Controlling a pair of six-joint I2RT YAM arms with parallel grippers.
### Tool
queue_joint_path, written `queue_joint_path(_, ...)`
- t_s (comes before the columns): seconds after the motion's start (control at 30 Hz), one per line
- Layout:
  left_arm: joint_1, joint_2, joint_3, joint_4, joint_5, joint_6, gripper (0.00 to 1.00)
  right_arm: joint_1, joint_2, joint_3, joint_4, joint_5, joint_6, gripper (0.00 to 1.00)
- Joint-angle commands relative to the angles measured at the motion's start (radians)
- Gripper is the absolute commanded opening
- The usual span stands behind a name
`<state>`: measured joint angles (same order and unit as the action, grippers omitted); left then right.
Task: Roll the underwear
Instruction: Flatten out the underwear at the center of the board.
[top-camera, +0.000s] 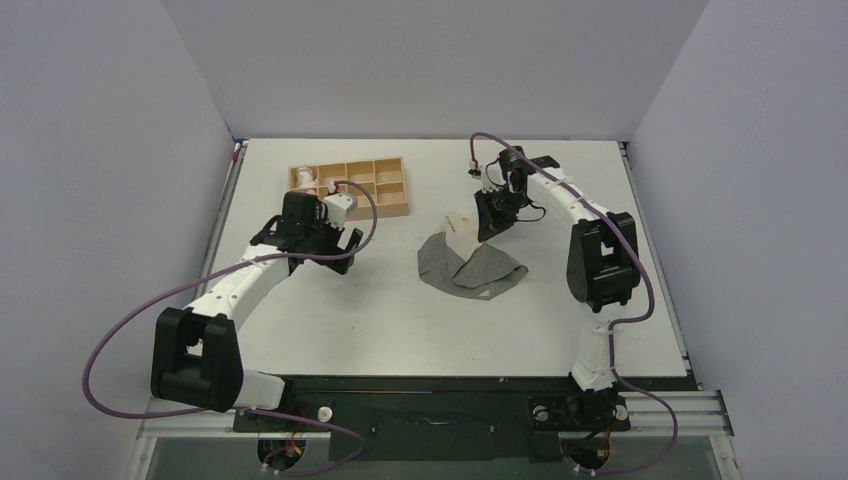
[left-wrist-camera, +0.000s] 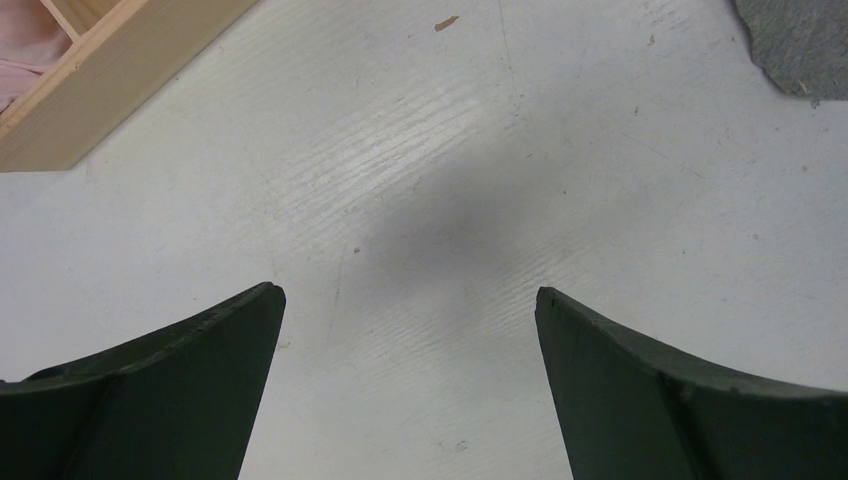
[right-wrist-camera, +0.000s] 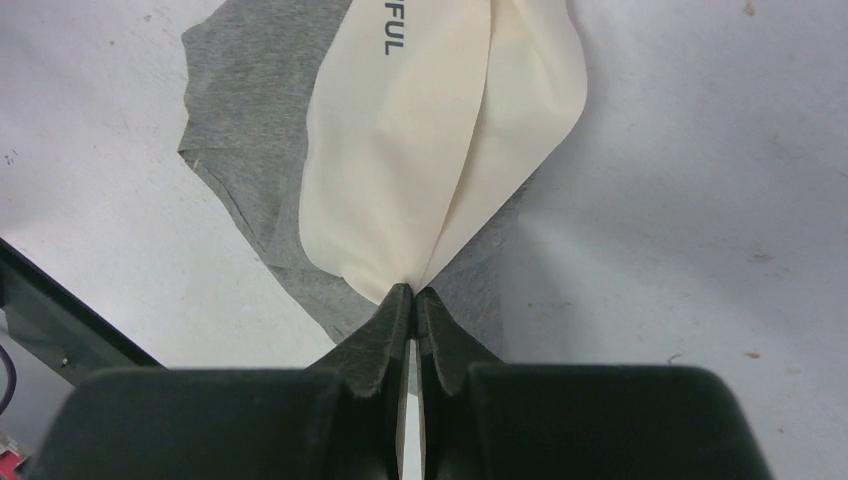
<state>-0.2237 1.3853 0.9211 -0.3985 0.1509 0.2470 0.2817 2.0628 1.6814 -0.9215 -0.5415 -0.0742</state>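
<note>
The underwear (top-camera: 468, 263) is a grey fabric heap in the middle of the table, with its pale beige strip (top-camera: 460, 232) raised at the far side. In the right wrist view that beige strip (right-wrist-camera: 430, 150) bears dark lettering and fans out from my right gripper (right-wrist-camera: 413, 292), which is shut on its folded edge, the grey cloth (right-wrist-camera: 250, 130) lying beneath. My right gripper (top-camera: 490, 222) sits at the heap's far right edge. My left gripper (top-camera: 325, 245) is open above bare table (left-wrist-camera: 430, 230), left of the garment, whose grey corner (left-wrist-camera: 800, 40) shows at the top right.
A wooden compartment tray (top-camera: 385, 185) stands at the back left, just beyond my left gripper; its corner (left-wrist-camera: 110, 70) shows in the left wrist view with pink cloth (left-wrist-camera: 25, 65) inside. White walls enclose the table on three sides.
</note>
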Motion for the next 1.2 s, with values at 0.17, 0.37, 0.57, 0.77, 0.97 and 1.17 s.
queue_joint_path(0.17, -0.082, 0.067, 0.108, 0.027, 0.078, -0.004, 0.97, -0.006, -0.101, 0.140, -0.061, 0.024, -0.026, 0.00)
queue_joint_path(0.37, -0.247, 0.193, 0.192, 0.097, 0.149, -0.112, 0.97, -0.013, -0.089, 0.146, -0.059, 0.024, 0.005, 0.00)
queue_joint_path(0.57, -0.403, 0.324, 0.234, 0.287, 0.083, -0.380, 0.97, -0.058, -0.084, 0.153, -0.025, -0.035, 0.058, 0.00)
queue_joint_path(0.77, -0.536, 0.439, 0.346, 0.304, -0.087, -0.615, 0.97, -0.103, -0.053, 0.158, -0.022, -0.094, 0.069, 0.00)
queue_joint_path(0.97, -0.602, 0.591, 0.555, 0.114, -0.083, -0.760, 0.97, -0.113, -0.022, 0.156, -0.021, -0.118, 0.060, 0.00)
queue_joint_path(1.17, -0.667, 0.676, 0.663, 0.032, -0.107, -0.756, 0.99, -0.113, 0.006, 0.165, -0.019, -0.147, 0.059, 0.00)
